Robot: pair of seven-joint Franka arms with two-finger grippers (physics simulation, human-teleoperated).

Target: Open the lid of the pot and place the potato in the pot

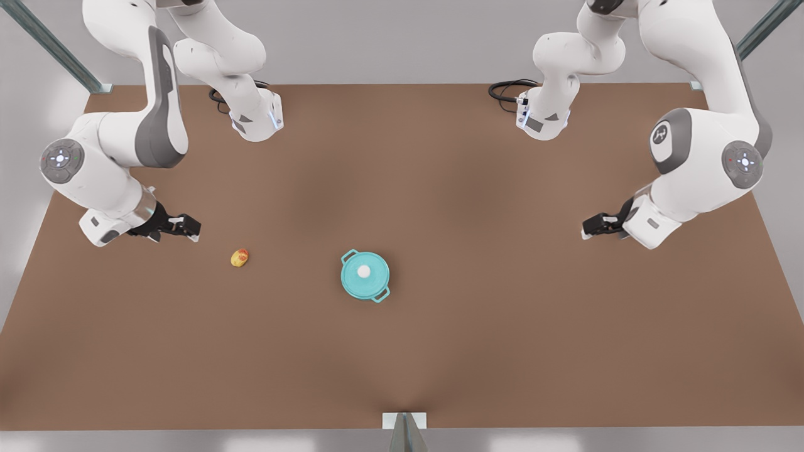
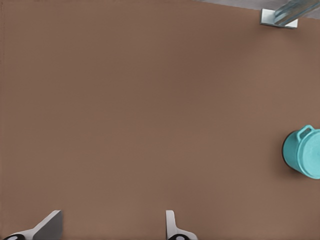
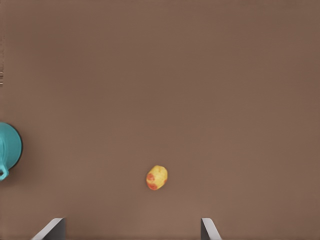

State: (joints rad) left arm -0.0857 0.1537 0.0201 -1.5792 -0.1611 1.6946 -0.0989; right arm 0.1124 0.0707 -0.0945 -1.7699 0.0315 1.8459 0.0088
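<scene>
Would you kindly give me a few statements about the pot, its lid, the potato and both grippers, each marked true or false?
1. The pot lid sits on the pot. True.
2. The potato is inside the pot. False: it lies on the table, apart from the pot.
3. The right gripper is the one nearer the potato. True.
4. The left gripper holds the lid by its knob. False: it hangs open, empty, well away from the pot.
5. The right gripper is shut on the potato. False: it is open, short of the potato.
</scene>
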